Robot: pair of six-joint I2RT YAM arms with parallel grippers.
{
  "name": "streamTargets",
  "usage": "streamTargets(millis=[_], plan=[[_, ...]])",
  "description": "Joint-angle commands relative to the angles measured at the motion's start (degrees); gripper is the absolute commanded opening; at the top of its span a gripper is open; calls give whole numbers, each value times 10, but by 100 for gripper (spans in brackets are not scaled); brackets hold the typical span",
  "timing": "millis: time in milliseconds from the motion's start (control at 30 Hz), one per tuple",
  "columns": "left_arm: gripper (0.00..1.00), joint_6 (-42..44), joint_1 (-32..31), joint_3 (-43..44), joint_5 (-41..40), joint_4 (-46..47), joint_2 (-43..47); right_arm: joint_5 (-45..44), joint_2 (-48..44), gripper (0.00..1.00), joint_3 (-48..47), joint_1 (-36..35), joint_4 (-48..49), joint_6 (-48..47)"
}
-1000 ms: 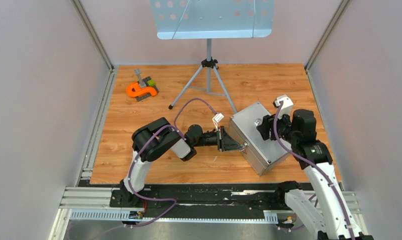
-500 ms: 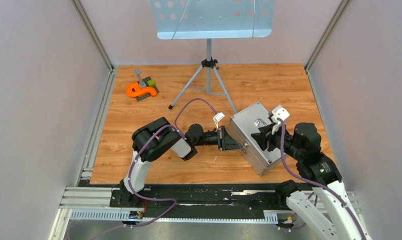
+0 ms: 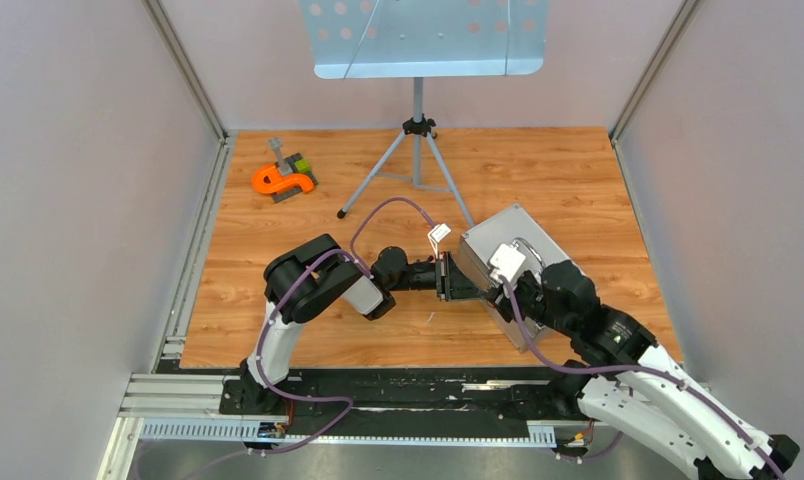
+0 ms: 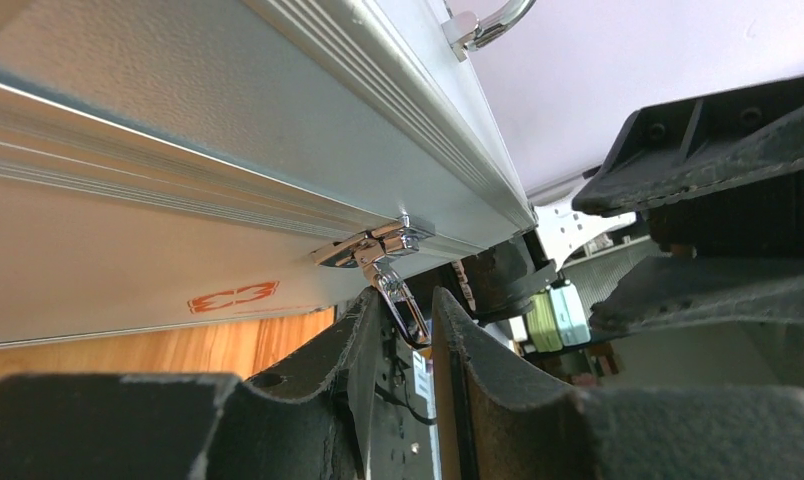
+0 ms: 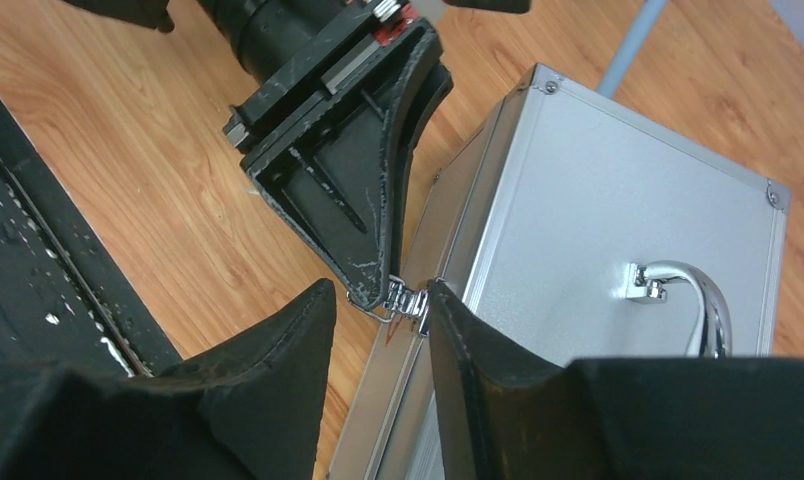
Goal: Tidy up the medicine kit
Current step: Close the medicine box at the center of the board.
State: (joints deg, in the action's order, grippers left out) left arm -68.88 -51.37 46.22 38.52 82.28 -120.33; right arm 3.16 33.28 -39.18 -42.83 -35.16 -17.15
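The medicine kit is a shut silver case standing at the right middle of the wooden table, metal handle on top. My left gripper reaches in from the left to its front face. In the left wrist view the chrome latch hangs out from the case, its loop between my left gripper's slightly parted fingers. My right gripper hovers over the same front edge. Its jaws stand open around the latch, and the right finger's tip reaches down to that latch.
A music stand's tripod stands behind the case. An orange clamp on a grey and green block lies at the far left. White walls close both sides. A black rail runs along the near edge.
My right arm has swung from the case's right side over its top to the front latch, its jaws narrowing. The left gripper stayed at the latch and widened slightly.
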Motion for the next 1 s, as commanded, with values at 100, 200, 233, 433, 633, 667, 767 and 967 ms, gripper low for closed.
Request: streamTargets(millis=[100,200,233,433,633,667,767,967], plan=[[34,-17,-4,28,-9,46,26,-106,-22,46,17,-78,26,-39],[34,-22,-3,33,-9,47,26,-128,-9,46,16,-102,7,-41],[34,-26,-2,34,-9,47,27,-134,-5,46,16,-110,2,-41],[34,-33,2,36,-11,47,34,-173,0,45,12,-156,-26,-40],[34,-41,4,39,-13,46,38,-206,9,44,3,-187,-66,-33],[34,-42,4,39,-13,47,39,-211,13,44,1,-192,-70,-32],[34,-46,4,40,-11,46,42,-226,30,42,4,-210,-75,-33],[34,-48,4,37,-9,47,43,-256,37,32,15,-239,-55,-26]])
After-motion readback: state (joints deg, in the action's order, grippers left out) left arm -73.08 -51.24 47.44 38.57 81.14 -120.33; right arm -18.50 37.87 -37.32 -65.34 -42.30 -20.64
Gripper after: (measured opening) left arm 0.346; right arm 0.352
